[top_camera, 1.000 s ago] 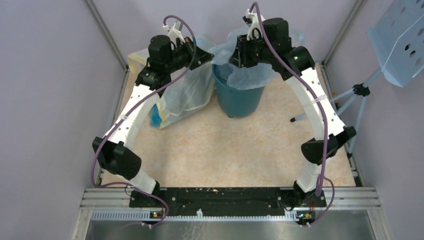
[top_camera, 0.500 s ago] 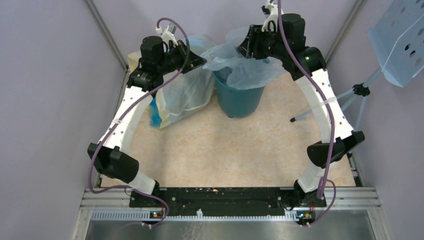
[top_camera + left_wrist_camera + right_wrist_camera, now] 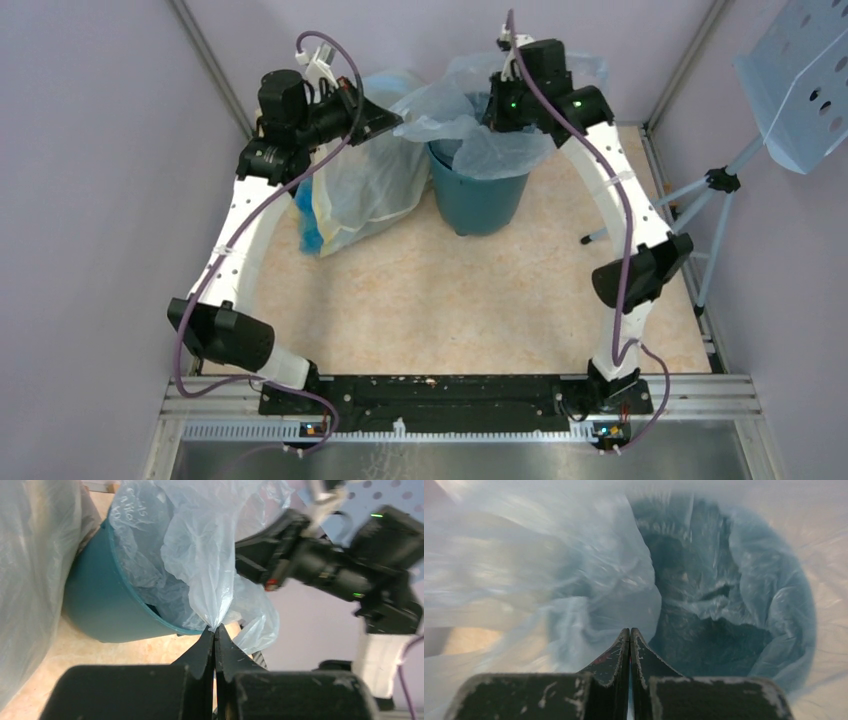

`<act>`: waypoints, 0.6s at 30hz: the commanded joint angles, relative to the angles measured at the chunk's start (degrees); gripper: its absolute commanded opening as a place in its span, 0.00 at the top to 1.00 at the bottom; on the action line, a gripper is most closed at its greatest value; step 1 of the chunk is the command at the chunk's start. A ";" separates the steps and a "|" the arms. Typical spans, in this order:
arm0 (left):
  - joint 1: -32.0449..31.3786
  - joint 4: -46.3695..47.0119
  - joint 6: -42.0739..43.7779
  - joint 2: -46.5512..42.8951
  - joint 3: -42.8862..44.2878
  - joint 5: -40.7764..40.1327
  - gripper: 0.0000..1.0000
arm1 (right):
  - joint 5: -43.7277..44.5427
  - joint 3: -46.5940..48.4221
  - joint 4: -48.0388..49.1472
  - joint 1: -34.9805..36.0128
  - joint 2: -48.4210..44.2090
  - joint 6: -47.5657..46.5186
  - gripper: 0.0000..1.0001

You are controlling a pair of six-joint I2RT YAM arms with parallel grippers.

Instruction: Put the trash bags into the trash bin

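**A:** Where is the bag now, and what moved?

**B:** The trash bag (image 3: 488, 150) sits partly down inside the trash bin (image 3: 480, 205). Its mouth is spread above the rim and one flap hangs over the bin's near wall. Over the last second I've drawn the left gripper (image 3: 215, 629) away from the bin on its left side, so the film now stretches out from the rim. The right gripper (image 3: 629, 631) has come down over the bin's mouth. I read that as opening the mouth for seating. The edge doesn't look folded over the rim all round yet.

**A:** Grips?

**B:** The left wrist view settles one, which the overhead can't: jaws pinched tight on a gathered corner of film, just outside the bin's rim. The right wrist view looks straight down into the bin, with the liner crumpled against its inside walls; from overhead my arm hides that. Its jaws are pressed together, but I can't tell whether film is caught between them.

**A:** Anything nearby?

**B:** The yellowish bag (image 3: 365, 190) leans just left of the bin, under the left arm.
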 commanded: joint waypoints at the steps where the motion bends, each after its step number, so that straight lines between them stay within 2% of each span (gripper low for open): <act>1: 1.24 7.10 -4.13 -4.31 -1.07 7.10 1.00 | 7.39 1.52 -8.94 3.11 4.11 -5.67 1.00; 6: 3.94 11.68 -9.83 -6.39 -4.41 9.31 1.00 | 10.75 -5.94 -8.46 3.74 2.71 -8.10 1.00; 13: 5.18 11.50 -11.81 -4.06 -1.62 10.02 1.00 | 9.75 -28.32 10.44 3.96 -9.27 -10.68 1.00; 15: 5.26 10.43 -11.29 -3.02 0.63 10.36 1.00 | 9.91 -29.31 11.16 4.01 -9.50 -11.60 1.00; 18: 5.28 9.71 -10.65 -2.55 1.83 10.77 1.00 | 10.44 -22.65 5.19 3.91 -5.15 -11.66 1.00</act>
